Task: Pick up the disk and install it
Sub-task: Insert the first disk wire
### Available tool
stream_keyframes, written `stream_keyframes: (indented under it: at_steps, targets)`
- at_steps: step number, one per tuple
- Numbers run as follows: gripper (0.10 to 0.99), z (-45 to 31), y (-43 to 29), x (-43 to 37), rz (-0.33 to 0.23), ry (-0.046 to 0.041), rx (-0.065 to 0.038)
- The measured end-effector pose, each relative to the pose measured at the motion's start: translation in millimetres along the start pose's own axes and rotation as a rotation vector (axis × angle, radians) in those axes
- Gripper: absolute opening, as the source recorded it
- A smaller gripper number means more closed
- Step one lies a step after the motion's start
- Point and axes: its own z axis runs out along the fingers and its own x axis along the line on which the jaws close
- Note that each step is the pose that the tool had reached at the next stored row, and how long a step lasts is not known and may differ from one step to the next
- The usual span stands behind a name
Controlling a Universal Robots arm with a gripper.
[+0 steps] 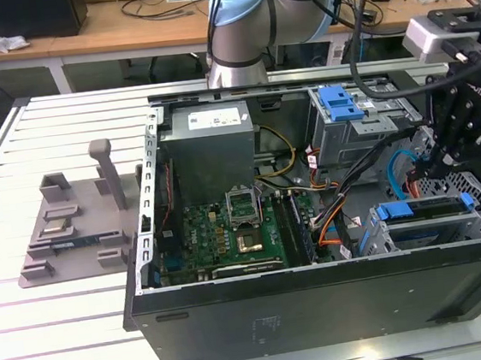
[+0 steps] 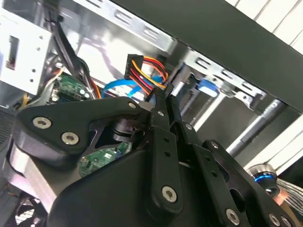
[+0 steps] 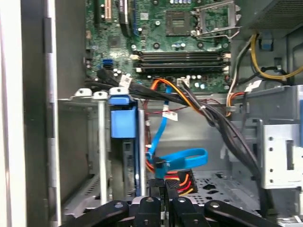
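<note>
The disk (image 1: 427, 222), silver with blue carrier rails, sits inside the lower drive cage at the exterior view's right of the open computer case (image 1: 322, 296). In the first wrist view the disk (image 3: 124, 125) stands edge-on in that cage, its blue tab outward. My gripper (image 1: 435, 168) hangs inside the case just behind the cage, apart from the disk. Both wrist views show the black fingers (image 3: 166, 189) pressed together, their tips (image 2: 160, 97) beside a black power connector (image 3: 182, 181) with red, yellow and orange wires. Nothing shows between the fingers.
A looped blue data cable (image 3: 182, 158) and black cable bundles (image 3: 222, 123) cross the space by the gripper. A blue bracket (image 1: 340, 102) tops the grey upper bay. Motherboard (image 1: 228, 228) and power supply (image 1: 211, 144) fill the case's left. A grey fixture (image 1: 76, 214) lies on the table.
</note>
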Motion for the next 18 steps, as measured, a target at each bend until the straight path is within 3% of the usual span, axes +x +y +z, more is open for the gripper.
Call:
stream_keyframes:
  at_steps: [2, 3, 6, 18]
  targets:
    - [0.165, 0.0, 0.5, 6.1, 0.0, -0.0007, 0.0]
    - [0.165, 0.8, 1.0, 17.9, 0.0, -0.0018, 0.0]
    - [0.165, 1.9, 1.0, 25.4, 0.0, -0.0019, 0.0]
    - [0.165, 5.9, 1.0, 25.5, -0.03, -0.0014, 0.0]
